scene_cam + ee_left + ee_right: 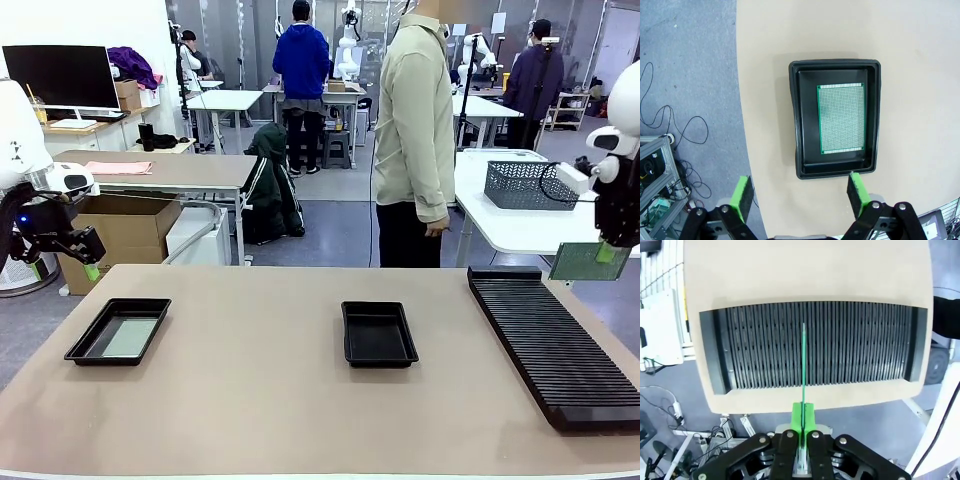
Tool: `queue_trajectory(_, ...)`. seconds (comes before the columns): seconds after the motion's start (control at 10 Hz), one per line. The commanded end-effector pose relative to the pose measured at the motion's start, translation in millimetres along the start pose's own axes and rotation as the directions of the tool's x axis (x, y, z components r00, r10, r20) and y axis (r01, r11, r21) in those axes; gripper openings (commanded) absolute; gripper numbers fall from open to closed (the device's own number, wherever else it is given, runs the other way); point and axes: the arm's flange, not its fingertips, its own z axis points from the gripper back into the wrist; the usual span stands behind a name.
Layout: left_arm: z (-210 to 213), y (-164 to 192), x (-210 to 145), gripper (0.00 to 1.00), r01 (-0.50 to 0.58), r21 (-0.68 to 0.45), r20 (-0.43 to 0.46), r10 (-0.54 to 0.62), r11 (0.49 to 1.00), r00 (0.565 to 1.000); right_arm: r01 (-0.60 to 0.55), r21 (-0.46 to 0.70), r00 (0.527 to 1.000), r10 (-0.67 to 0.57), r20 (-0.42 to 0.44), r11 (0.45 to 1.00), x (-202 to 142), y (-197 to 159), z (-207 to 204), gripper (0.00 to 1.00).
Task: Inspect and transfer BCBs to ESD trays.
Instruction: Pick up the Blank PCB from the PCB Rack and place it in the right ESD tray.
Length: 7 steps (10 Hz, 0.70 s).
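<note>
**Board aloft, middle tray waiting**

The pale green-grey rectangular circuit board [588,262] hangs edge-up over the long black ribbed slotted rack [550,340] at the right end of the beige table [260,400]. The right fingers [802,421] are clenched on one edge of it. I would carry it to the empty shallow black plastic tray [378,333] mid-table, lay it flat just above the floor, and let go only once it is inside the rim. The left fingers [742,197] hang released above the left black tray [800,125], which already holds a second green board [841,118].
</note>
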Motion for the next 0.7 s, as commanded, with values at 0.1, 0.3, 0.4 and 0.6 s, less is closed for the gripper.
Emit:
queue_trajectory(0.1, -1, 1, -1, 1.00, -0.002, 0.002, 0.004, 0.002, 1.000, 1.000, 0.031, 0.016, 0.999, -0.031, -0.012, 0.999, 3, 8, 48, 0.02)
queue_trajectory(0.3, -1, 1, -1, 1.00, -0.002, 0.002, 0.004, 0.002, 1.000, 1.000, 0.037, 0.002, 0.999, -0.037, -0.007, 0.999, 3, 16, 83, 0.02)
queue_trajectory(0.4, -1, 1, -1, 1.00, -0.002, 0.002, 0.004, 0.002, 1.000, 1.000, 0.040, -0.002, 0.999, -0.040, 0.003, 0.999, 3, 18, 97, 0.02)
queue_trajectory(0.6, -1, 1, -1, 1.00, -0.002, 0.002, 0.004, 0.002, 1.000, 1.000, 0.034, 0.002, 0.999, -0.034, 0.010, 0.999, 3, 22, 120, 0.02)
